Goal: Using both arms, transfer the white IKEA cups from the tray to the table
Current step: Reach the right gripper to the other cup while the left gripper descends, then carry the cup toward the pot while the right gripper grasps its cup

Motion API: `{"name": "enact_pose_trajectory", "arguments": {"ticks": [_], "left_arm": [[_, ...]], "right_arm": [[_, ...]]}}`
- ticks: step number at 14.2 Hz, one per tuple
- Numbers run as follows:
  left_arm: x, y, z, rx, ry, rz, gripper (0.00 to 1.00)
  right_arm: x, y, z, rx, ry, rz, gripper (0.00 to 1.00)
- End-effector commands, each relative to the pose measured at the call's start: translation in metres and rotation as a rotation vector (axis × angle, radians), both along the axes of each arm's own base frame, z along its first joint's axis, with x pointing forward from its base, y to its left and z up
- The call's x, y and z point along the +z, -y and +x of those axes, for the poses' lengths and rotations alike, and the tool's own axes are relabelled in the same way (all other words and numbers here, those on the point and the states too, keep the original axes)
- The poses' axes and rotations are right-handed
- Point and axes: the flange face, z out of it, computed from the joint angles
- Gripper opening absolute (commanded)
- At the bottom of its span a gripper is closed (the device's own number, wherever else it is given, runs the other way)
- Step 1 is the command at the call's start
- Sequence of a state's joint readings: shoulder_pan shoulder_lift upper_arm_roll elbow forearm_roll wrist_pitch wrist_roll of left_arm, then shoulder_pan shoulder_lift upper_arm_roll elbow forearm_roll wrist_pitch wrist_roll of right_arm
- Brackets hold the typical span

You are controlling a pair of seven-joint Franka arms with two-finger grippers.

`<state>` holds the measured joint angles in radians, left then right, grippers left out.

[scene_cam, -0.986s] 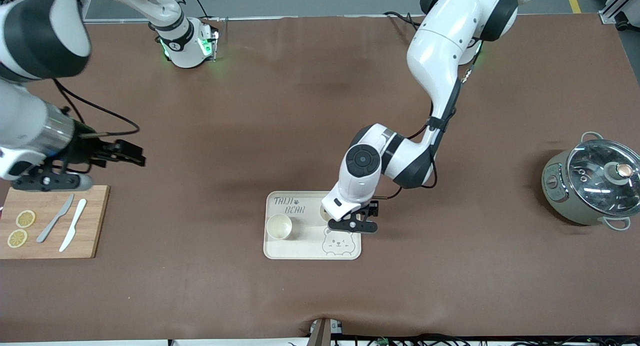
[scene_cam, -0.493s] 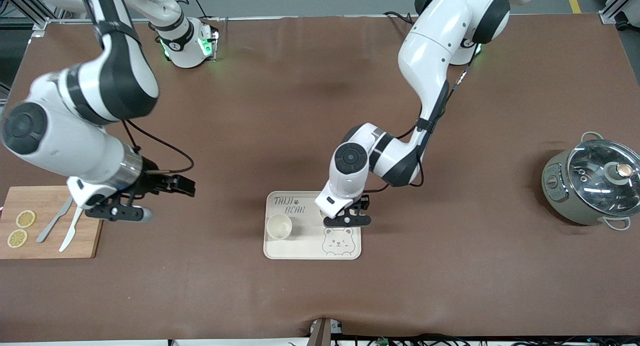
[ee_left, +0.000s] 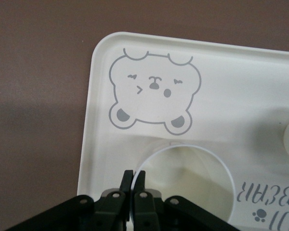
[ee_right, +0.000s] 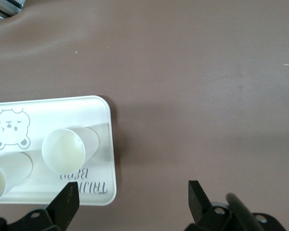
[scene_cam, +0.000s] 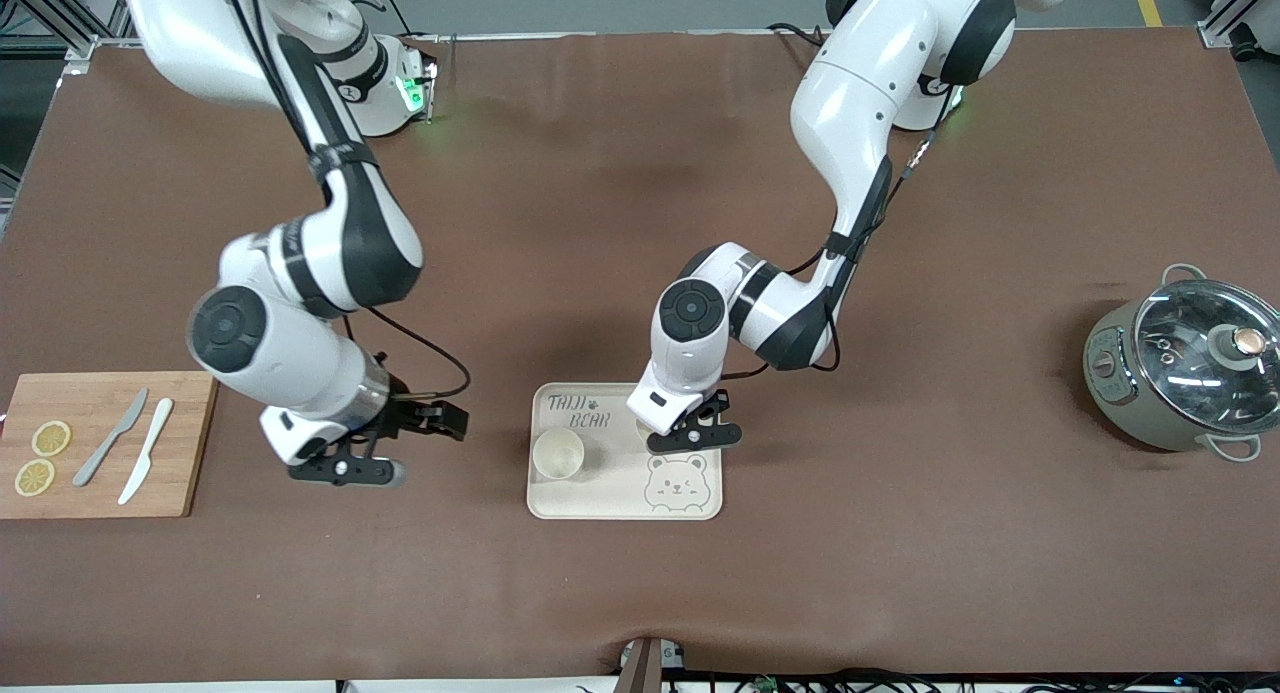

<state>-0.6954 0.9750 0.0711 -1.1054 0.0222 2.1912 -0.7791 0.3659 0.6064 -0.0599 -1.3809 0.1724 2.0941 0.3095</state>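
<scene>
A cream bear-printed tray (scene_cam: 700, 508) lies mid-table. One white cup (scene_cam: 558, 453) stands upright on it at the right arm's end, also in the right wrist view (ee_right: 62, 150). My left gripper (scene_cam: 680, 438) is over the tray and shut on the rim of the second white cup (ee_left: 192, 180); its fingers (ee_left: 128, 177) pinch the cup's wall. In the front view the wrist hides most of that cup. The cup rests on the tray. My right gripper (scene_cam: 345, 470) is open and empty over bare table between the cutting board and the tray (ee_right: 106, 144).
A wooden cutting board (scene_cam: 190, 443) with two lemon slices (scene_cam: 50, 438) and two knives (scene_cam: 145, 463) lies at the right arm's end. A grey pot with a glass lid (scene_cam: 1185, 368) stands at the left arm's end.
My right arm has swung from over the cutting board toward the tray, its gripper still open. My left gripper has shifted slightly along the tray toward the right arm's end and closed on its cup.
</scene>
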Motion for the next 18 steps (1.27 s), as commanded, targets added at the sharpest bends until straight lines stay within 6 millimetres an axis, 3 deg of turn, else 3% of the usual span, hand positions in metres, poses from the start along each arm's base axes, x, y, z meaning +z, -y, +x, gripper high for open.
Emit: {"name": "enact_pose_trajectory", "arguments": {"ticks": [1,3,6,9,11,13,14,16,18], "left_arm": [[0.013,0.0,0.005,-0.007,0.032,0.008,0.0],[0.042,-0.007,0.006,-0.028,0.019,0.025,0.0],[0.107,-0.05,0.012,-0.018,-0.064,0.064,0.0],[0.162,-0.107,-0.004,-0.079,-0.099,0.066,0.0],[0.194,-0.164,-0.024,-0.16,-0.122,0.06,0.0],[0.208,-0.223,-0.05,-0.23,-0.111,0.037,0.0],[0.208,-0.249,-0.067,-0.253,-0.083,0.027,0.0],[0.199,-0.321,-0.094,-0.324,-0.044,0.025,0.0],[0.19,-0.391,-0.114,-0.384,-0.057,0.027,0.0]], "right_arm": [[-0.024,-0.025,0.002,-0.027,0.02,0.007,1.0],[-0.04,-0.042,0.0,-0.036,0.032,0.009,1.0],[-0.065,-0.067,-0.006,-0.036,0.042,0.002,1.0],[-0.09,-0.078,-0.009,-0.023,0.048,-0.003,1.0],[-0.105,-0.085,-0.012,-0.012,0.038,-0.011,1.0],[-0.115,-0.092,-0.013,-0.01,0.062,-0.001,1.0],[-0.121,-0.094,-0.014,-0.007,0.06,-0.004,1.0],[-0.125,-0.095,-0.013,-0.006,0.071,-0.002,1.0],[-0.126,-0.095,-0.013,-0.005,0.073,-0.002,0.74]]}}
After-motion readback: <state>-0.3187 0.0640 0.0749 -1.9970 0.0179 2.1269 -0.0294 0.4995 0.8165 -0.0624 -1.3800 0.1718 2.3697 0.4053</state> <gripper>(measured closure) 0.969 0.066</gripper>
